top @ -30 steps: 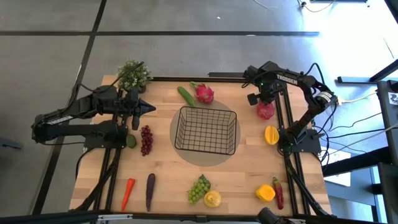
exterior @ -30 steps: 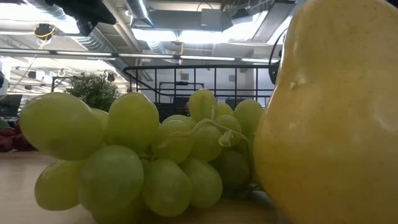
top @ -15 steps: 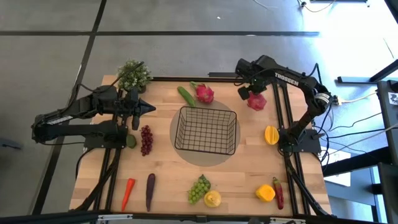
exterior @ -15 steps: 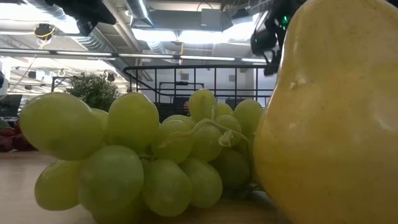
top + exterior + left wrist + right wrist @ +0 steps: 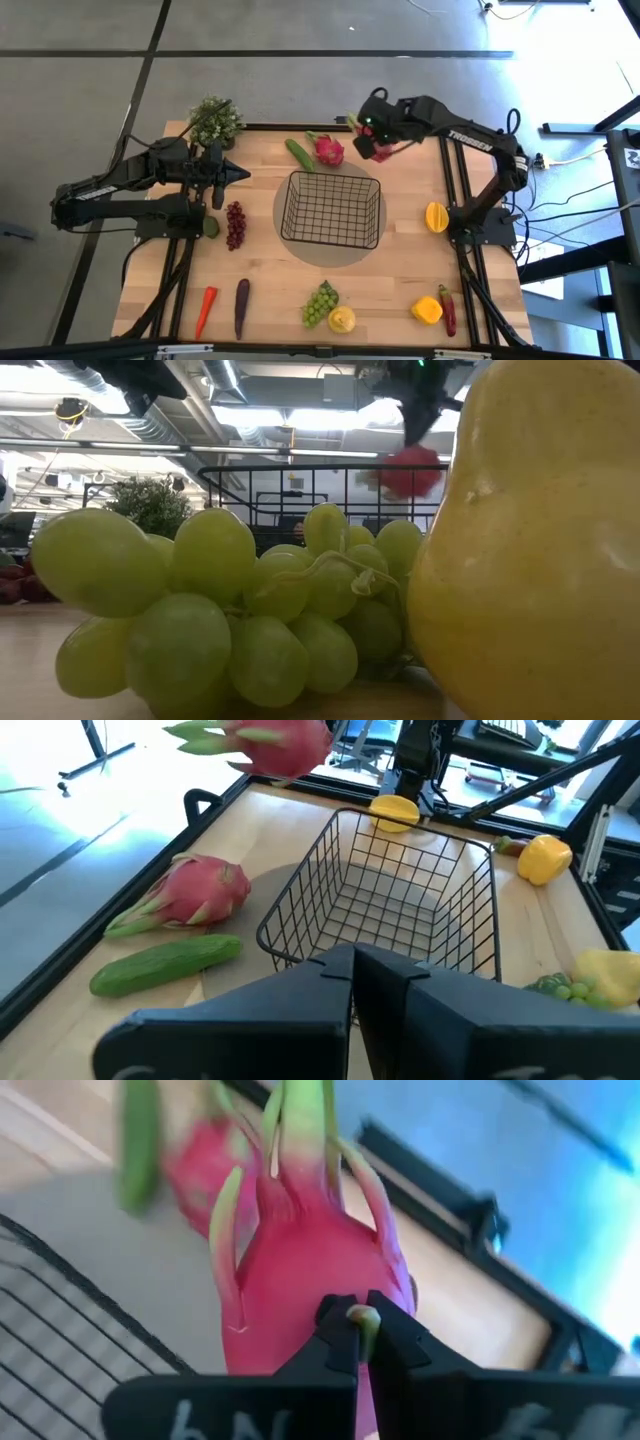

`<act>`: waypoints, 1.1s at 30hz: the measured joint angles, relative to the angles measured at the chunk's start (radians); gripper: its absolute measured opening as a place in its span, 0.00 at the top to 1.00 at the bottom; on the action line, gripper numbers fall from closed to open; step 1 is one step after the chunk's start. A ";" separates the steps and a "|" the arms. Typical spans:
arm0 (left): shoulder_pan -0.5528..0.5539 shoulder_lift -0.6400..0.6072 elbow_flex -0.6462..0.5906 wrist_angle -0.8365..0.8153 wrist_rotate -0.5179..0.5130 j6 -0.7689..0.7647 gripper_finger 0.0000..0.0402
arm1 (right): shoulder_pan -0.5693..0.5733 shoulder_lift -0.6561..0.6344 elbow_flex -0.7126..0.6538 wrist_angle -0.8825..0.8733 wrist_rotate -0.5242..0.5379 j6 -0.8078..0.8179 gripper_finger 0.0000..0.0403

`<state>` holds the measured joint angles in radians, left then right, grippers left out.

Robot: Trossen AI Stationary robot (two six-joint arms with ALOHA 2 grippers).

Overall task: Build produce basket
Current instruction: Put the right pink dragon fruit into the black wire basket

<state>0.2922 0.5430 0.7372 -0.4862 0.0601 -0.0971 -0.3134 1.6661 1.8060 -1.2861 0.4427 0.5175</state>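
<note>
The black wire basket [image 5: 332, 208] stands mid-table. My right gripper [image 5: 374, 138] hovers over the table by the basket's far right corner, shut on a pink dragon fruit [image 5: 300, 1270] that shows hanging in the low view [image 5: 412, 470] and in the left wrist view [image 5: 275, 745]. A second dragon fruit [image 5: 328, 150] and a green cucumber [image 5: 298, 154] lie on the wood just beyond the basket's far rim. My left gripper [image 5: 236, 173] waits shut above the table's left side, pointing at the basket [image 5: 400, 900]. My right gripper pinches a small scale tip [image 5: 364, 1320] on the side of the dragon fruit between its two fingers [image 5: 335, 1330]. It comes from above, slanting down. The fruit hangs below the fingers, lifted clear of the table.
Purple grapes [image 5: 235, 225] lie left of the basket, and a potted plant [image 5: 215, 120] stands at the far left corner. A yellow fruit half [image 5: 436, 216] sits to the right. Carrot [image 5: 205, 310], eggplant [image 5: 241, 305], green grapes [image 5: 320, 303], pear [image 5: 342, 320], pepper [image 5: 426, 310] and chili [image 5: 447, 312] line the near edge.
My right gripper has risen and swung toward the table's left and far edge, tipping as it went. It has carried the dragon fruit from the wood at the table's right side into the air beside the basket's far right corner.
</note>
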 joint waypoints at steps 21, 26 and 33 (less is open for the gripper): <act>0.000 0.000 0.000 0.000 0.000 0.035 1.00 | 0.487 0.000 -0.074 0.085 0.443 0.659 1.00; 0.000 0.000 0.000 0.000 0.000 0.105 1.00 | 0.571 0.000 -0.139 0.099 0.593 0.841 1.00; 0.000 0.000 0.000 0.001 0.000 0.128 1.00 | 0.616 0.002 -0.272 0.193 0.618 0.957 1.00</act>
<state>0.2920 0.5434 0.7372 -0.4854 0.0601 0.0310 0.3025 1.6676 1.5340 -1.0936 1.0607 1.4748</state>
